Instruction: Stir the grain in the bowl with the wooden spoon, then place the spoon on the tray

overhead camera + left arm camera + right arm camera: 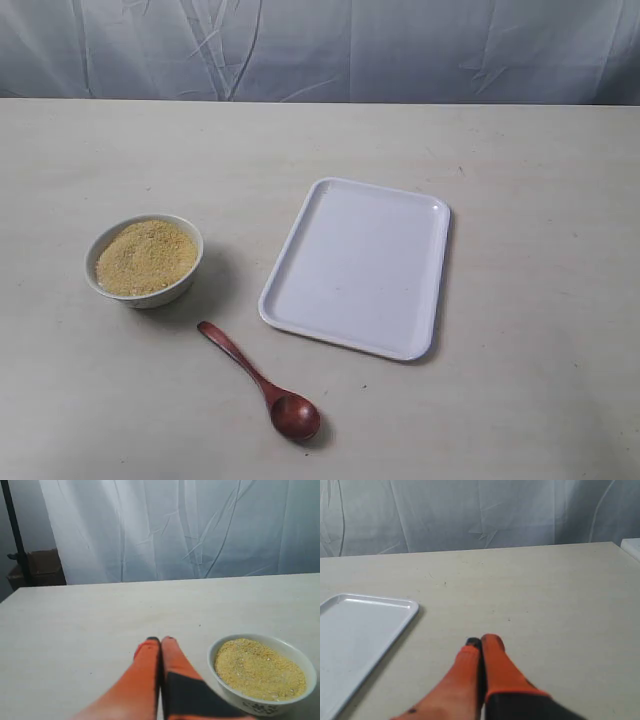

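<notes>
A small white bowl (144, 258) heaped with yellow-tan grain (146, 256) stands at the left of the table. The dark reddish-brown wooden spoon (262, 384) lies on the table in front of it, oval end toward the near edge. The flat white tray (358, 264) lies empty right of the bowl. Neither gripper shows in the exterior view. My left gripper (160, 640) is shut and empty, beside the bowl (262, 674) and its grain (259, 669) without touching them. My right gripper (482, 641) is shut on nothing, off to the side of the tray (360, 635).
A pale wrinkled curtain (320, 48) hangs behind the table's far edge. A black pole and a brown box (41, 568) stand beyond the table in the left wrist view. A white object (632, 547) sits at the table's edge in the right wrist view.
</notes>
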`<state>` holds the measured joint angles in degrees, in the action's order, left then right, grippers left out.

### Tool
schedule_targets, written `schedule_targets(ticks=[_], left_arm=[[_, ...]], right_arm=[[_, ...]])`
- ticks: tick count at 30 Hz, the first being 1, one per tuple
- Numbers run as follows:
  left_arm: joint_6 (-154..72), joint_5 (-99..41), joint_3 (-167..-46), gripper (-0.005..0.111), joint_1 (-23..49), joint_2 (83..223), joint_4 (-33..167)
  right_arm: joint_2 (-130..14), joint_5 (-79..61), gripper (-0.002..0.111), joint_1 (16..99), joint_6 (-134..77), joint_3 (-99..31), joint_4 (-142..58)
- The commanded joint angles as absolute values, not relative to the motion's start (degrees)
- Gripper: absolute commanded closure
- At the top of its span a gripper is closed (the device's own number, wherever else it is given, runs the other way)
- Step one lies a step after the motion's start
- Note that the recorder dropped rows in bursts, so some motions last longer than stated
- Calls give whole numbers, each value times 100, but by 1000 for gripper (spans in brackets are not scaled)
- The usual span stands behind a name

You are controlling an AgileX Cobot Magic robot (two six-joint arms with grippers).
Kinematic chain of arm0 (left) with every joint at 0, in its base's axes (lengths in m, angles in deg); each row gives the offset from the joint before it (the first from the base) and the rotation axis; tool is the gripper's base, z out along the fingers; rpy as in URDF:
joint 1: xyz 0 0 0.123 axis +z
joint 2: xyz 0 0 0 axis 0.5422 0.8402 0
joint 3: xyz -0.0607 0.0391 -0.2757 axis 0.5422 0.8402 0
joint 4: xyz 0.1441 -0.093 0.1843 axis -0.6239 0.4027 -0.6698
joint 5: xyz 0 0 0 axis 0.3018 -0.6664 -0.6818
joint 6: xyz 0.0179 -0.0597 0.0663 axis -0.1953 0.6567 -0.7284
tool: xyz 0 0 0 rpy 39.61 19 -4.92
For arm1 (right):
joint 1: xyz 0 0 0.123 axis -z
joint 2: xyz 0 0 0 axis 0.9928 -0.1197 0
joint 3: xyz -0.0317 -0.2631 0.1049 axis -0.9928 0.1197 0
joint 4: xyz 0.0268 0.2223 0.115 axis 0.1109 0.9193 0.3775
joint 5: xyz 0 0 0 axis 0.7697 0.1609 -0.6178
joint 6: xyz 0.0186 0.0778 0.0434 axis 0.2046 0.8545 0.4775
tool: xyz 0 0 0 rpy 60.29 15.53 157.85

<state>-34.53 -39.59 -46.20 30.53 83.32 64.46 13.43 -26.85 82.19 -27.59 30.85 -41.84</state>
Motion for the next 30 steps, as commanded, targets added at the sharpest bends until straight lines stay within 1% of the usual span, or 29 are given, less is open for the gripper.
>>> schedule_targets(ticks=[1,11,21,23,25,30], left_arm=[[-3467,-3358,-4606,107,3046,8311,6196],[-3467,-1755,-4606,107,3046,8311,6207],[-2994,-1053,-4606,107,3046,8311,6207],[-2994,-1500,-4721,107,3046,8311,6207],[-3005,-2217,-5102,107,3046,8429,6197],[-3015,-3672,-6437,107,3046,9647,5918]], right_arm=[[1381,-2621,108,8246,-2759,3099,-4216],[1381,-2621,108,8246,-2759,3099,-4216],[1381,-2621,108,8246,-2759,3099,-4216],[1381,-2621,108,8246,-2759,3099,-4216],[1381,-2621,108,8246,-2759,3099,-4216],[1381,-2621,108,8246,-2759,3099,-4216]])
